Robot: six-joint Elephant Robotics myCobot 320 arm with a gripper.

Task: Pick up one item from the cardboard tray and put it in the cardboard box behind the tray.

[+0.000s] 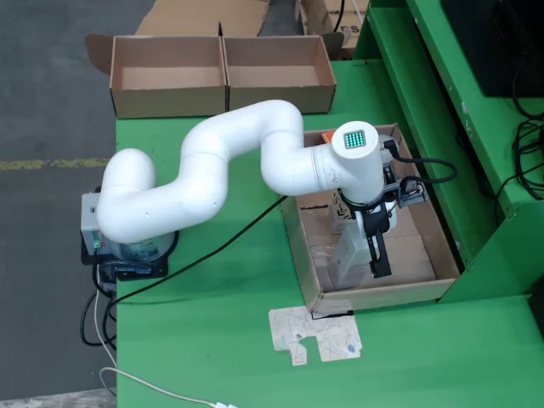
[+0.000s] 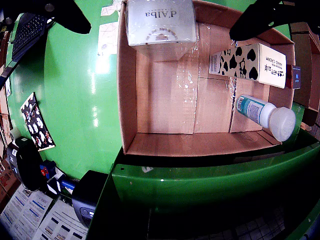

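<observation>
A white "d'Alba" box (image 2: 160,22) lies in the tray (image 2: 127,100), between the spread-open fingers (image 2: 70,15) of the gripper (image 2: 162,15) in the wrist view, beside a cow-print carton (image 2: 247,62) and a white-capped bottle (image 2: 262,112); overhead, the arm (image 1: 229,161) reaches over the tray from the green table (image 1: 221,323), two empty cartons (image 1: 221,72) behind

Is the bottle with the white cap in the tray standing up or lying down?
Standing up. In the wrist view the bottle stands upright on the tray floor, white cap toward the right corner, beside the cow-print carton.
</observation>
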